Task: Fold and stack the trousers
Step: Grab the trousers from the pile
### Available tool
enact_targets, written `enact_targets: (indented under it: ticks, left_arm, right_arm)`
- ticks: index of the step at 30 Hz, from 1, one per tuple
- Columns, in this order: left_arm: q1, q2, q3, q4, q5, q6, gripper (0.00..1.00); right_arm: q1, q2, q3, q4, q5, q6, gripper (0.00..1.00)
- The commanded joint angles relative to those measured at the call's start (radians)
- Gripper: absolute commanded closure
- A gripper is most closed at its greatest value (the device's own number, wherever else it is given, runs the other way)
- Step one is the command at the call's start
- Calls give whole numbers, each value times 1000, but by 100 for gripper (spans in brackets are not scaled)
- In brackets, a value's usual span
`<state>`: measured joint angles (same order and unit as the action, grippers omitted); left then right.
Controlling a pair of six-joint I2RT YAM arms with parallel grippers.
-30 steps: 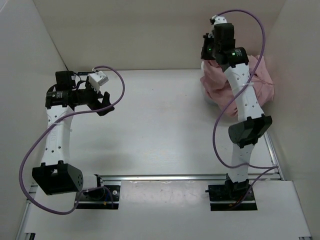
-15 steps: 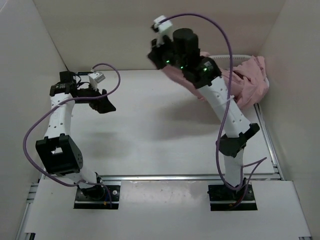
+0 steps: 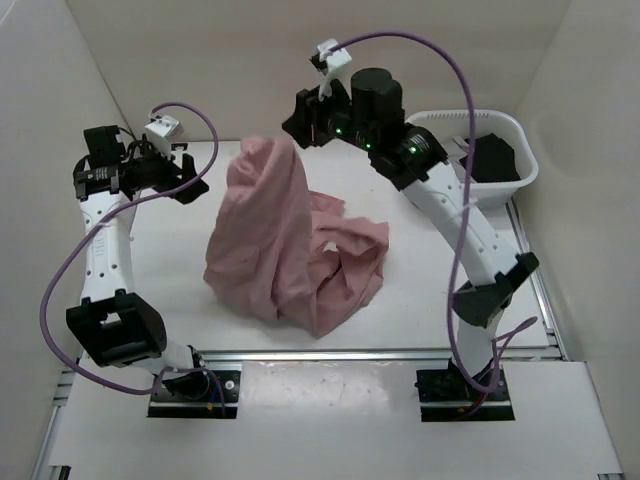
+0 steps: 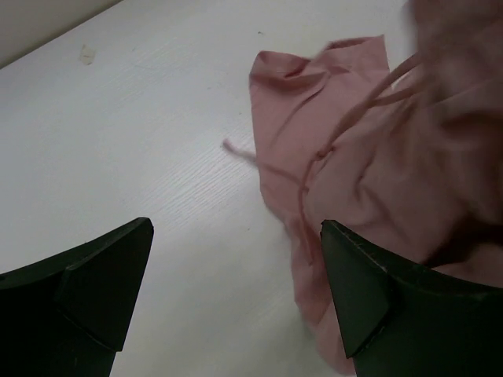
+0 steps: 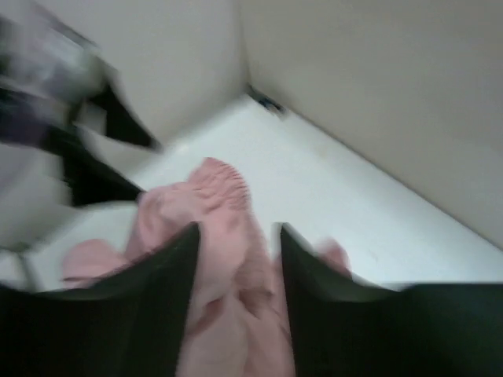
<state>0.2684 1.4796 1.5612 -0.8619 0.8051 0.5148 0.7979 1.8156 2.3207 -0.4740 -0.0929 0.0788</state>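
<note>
Your right pincer point(image 3: 293, 128), in the upper middle of the top view, is letting go of the trousers point(image 3: 290, 250): the wrist view shows pink fabric loose between its two dark fingers point(image 5: 169, 290), with the gathered waist just beyond them, though that picture is blurred. Free of that grip, the cloth is falling as a tall drape. Its lower part pools in loose folds on the surface point(image 3: 180, 260), at the centre of the frame. Your left pincer point(image 3: 193, 175) sits at the upper left, clear of the cloth, its jaws spread wide and holding nothing. Its wrist camera looks down on an edge of the trousers lying flat, with a thin drawstring point(image 4: 271, 166) trailing across the white top. At the upper right you have a white basket point(image 3: 465, 113) with a black garment point(image 3: 492, 157) inside it.
</note>
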Motion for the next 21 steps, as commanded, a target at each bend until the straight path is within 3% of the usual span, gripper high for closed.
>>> enact_targets:
  ticks: [1,3,4,5,8,12,13,14,18,21]
  left_arm:
    - [5,-28,10,6,-75,23,0]
    - [5,-28,-28,-15,-93,71,0]
    - [-12,-28,-41,-32,-110,102,0]
    - [-36,-28,-56,-67,-151,164,0]
    - [-83,-28,-121,-159,-190,345,0]
    - [-219,-15,-269,-282,-190,407,0]
    - [-247,14,-365,-282,-190,407,0]
    - [-273,30,-410,-282,-190,407,0]
    - [-324,87,-561,-123,-297,285,0]
    - [-324,87,-613,-5,-296,252,0]
  right_arm:
    - [-153,71,-107,-208,124,139,43]
    - [-209,53,-194,-280,186,148,19]
    - [-239,9,-246,-281,253,110,13]
    - [-239,-18,-356,-281,289,80,1]
    - [-239,-81,-452,-241,280,4,1]
    - [-249,-11,-494,-192,-63,15,1]
    - [-240,11,-523,-149,-153,27,1]
    - [-239,37,-532,-129,-180,42,1]
    - [-216,218,-477,-64,-264,95,1]
    - [-192,350,-377,-42,-324,145,1]
